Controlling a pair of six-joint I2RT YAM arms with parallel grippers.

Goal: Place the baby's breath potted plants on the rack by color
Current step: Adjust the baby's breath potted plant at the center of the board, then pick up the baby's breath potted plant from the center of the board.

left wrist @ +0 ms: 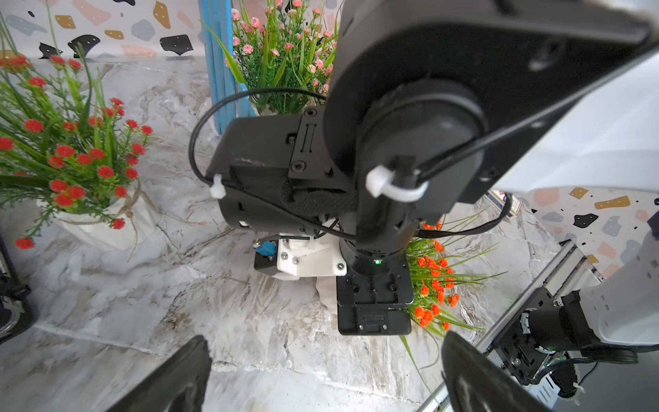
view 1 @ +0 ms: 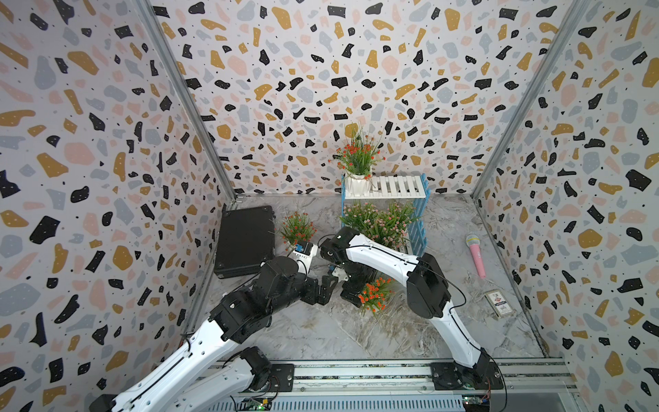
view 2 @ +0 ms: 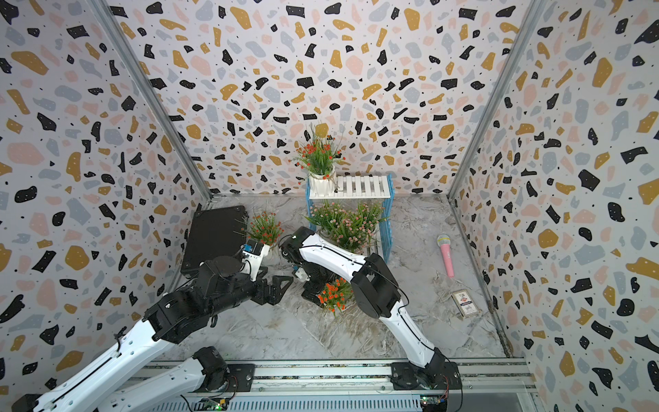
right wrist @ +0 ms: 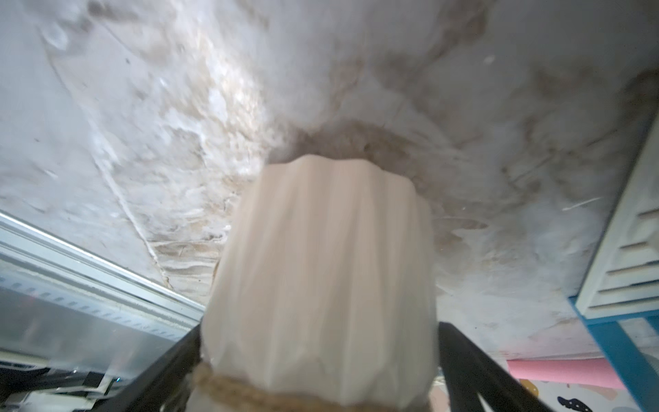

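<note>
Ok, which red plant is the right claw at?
The front plant, its pot between the jaws; the others stand by the case and on the rack.

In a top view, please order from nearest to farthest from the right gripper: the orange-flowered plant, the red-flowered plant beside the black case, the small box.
1. Orange-flowered plant: pot between the fingers of the right gripper.
2. Red-flowered plant: left, beside the black case.
3. Small box: far right.
</note>
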